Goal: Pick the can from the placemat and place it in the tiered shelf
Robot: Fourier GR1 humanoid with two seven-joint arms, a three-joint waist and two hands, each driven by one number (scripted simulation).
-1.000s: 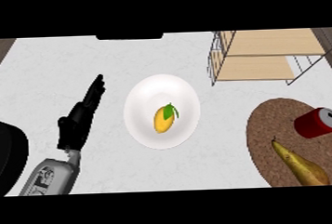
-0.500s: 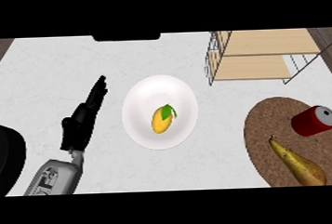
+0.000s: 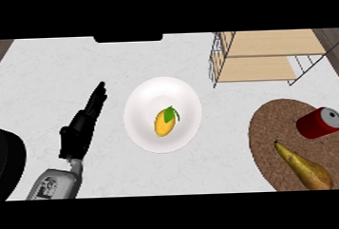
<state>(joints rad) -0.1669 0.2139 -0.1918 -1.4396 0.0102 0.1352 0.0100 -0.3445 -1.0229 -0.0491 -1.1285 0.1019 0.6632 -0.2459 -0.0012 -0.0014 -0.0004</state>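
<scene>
Can (image 3: pixel 318 122) standing upright on the brown placemat (image 3: pixel 265 132), right part of the bench (image 3: pixel 58 68), beside a pear (image 3: pixel 304 166). Not yet grasped; reach step not begun. Left hand (image 3: pixel 81 126) resting left of the plate (image 3: pixel 161 95), fingers straight, holding nothing. Right hand out of sight. Next, probably: right hand to the can, grip, lift, carry to the tiered shelf (image 3: pixel 268 56) just behind the placemat.
</scene>
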